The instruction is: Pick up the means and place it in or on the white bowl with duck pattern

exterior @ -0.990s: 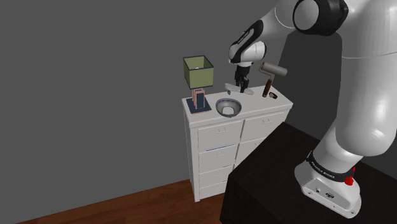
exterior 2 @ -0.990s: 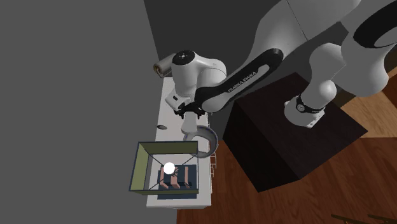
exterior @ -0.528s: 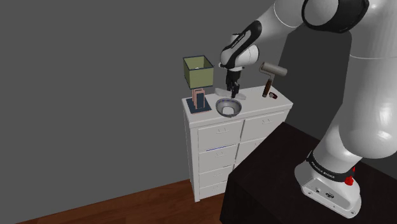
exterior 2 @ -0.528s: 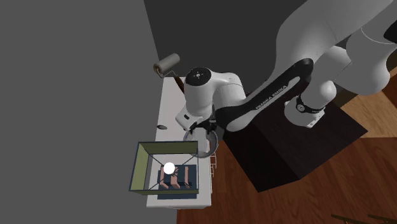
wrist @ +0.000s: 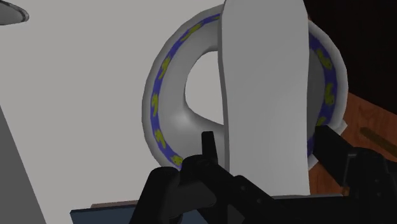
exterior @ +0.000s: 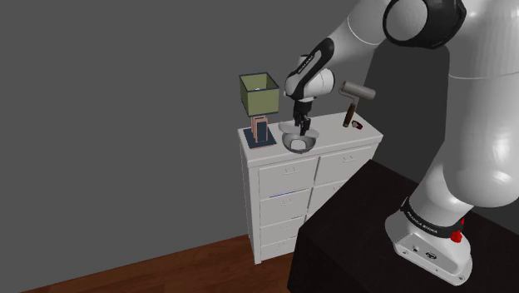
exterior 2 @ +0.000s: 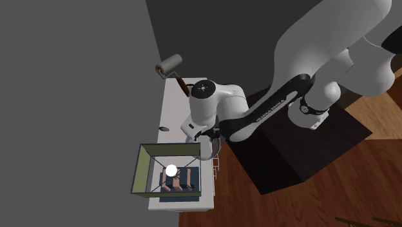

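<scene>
The pale flat piece (wrist: 264,95) hides half the bowl (wrist: 158,95).

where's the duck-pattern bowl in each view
shoulder view: bowl on the white dresser, under the gripper.
second exterior view: bowl partly under the arm, beside the lamp shade.
wrist view: bowl behind the held white object.
shared landmark: the dresser top.

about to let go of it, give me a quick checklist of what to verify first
1. Grip on the white piece between the gripper's jaws: ok, clasped.
2. White piece lined up over the duck-pattern bowl: ok.
3. Bowl upright on the dresser top: ok.
4. Lower end of the piece touching the bowl: cannot tell.
5. Gripper apart from the lamp: ok.
</scene>
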You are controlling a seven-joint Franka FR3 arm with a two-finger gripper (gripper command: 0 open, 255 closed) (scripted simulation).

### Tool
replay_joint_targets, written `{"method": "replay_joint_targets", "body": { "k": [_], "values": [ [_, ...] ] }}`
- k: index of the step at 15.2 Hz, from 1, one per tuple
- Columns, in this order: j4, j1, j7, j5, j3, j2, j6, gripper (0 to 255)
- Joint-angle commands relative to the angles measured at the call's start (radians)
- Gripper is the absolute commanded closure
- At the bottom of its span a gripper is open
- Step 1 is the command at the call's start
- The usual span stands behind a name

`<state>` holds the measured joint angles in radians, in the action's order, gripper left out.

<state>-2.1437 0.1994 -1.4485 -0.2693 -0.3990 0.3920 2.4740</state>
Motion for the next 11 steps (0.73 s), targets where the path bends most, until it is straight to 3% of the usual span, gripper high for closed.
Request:
{"method": "replay_joint_targets", "body": {
  "k": [1, 11],
  "values": [
    [0.004, -0.009, -0.013, -0.017, 0.01, 0.026, 0.02, 255],
    [0.011, -0.03, -0.04, -0.055, 0.038, 0.087, 0.071, 255]
  ]
}}
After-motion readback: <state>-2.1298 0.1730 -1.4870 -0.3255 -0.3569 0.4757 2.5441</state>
